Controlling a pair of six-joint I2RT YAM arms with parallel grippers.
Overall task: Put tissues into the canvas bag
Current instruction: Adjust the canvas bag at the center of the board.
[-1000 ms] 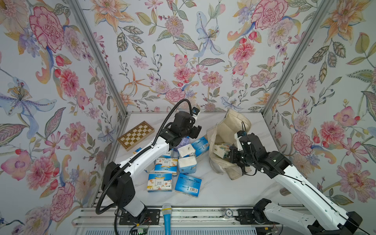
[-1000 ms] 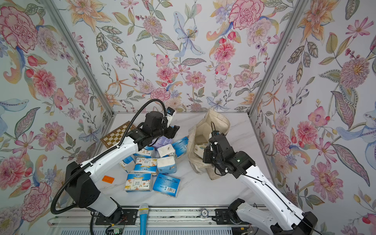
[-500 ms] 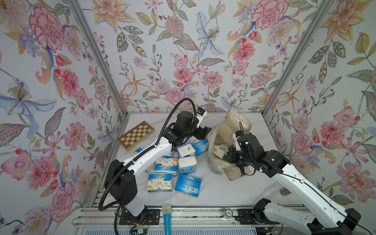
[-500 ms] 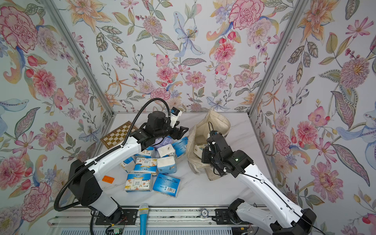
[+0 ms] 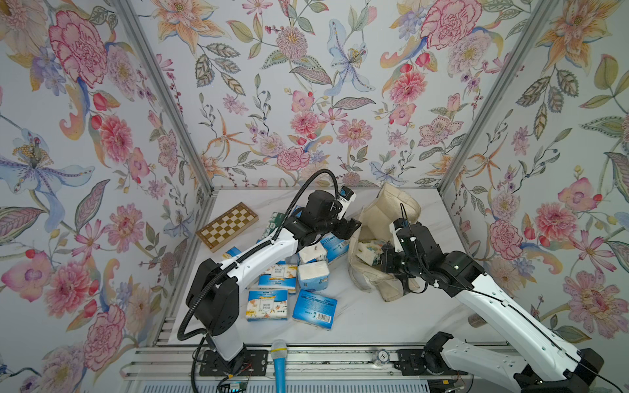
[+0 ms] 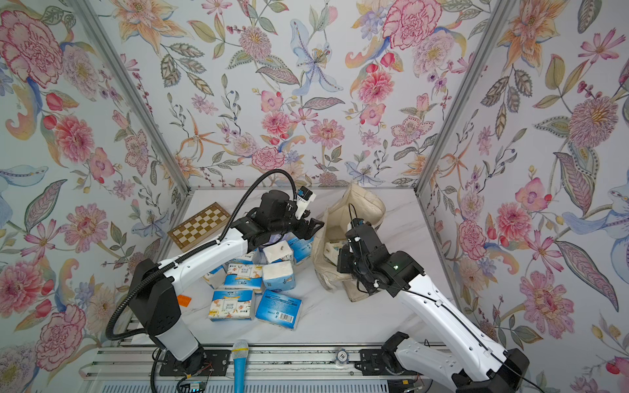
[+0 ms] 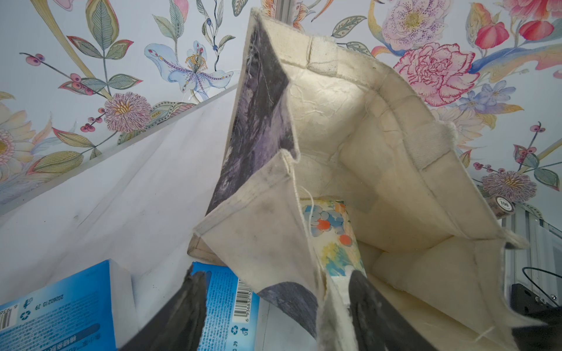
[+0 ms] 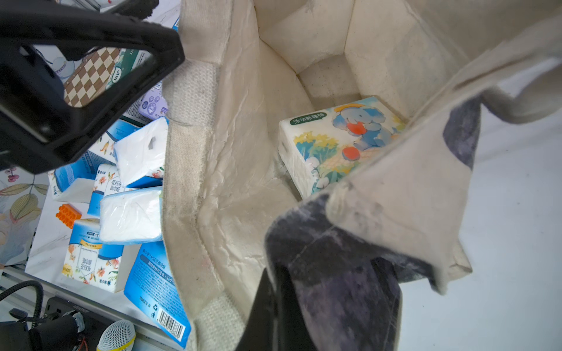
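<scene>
Right gripper [image 8: 325, 307] clamped on bag [image 8: 231, 182] wall (the dark-printed side). Left gripper [image 7: 273, 310] at bag mouth, jaws apart, nothing gripped. Cartoon pack [image 8: 340, 142] lies inside bag. Other packs [image 5: 308, 272] piled just beside bag. Chessboard [image 5: 227, 226] beyond that pile.

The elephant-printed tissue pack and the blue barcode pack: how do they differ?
The elephant-printed pack lies inside the canvas bag; the blue barcode pack lies on the table, outside it. The first is white with a colourful cartoon; the second is blue with text. Both are plastic-wrapped bricks.
</scene>
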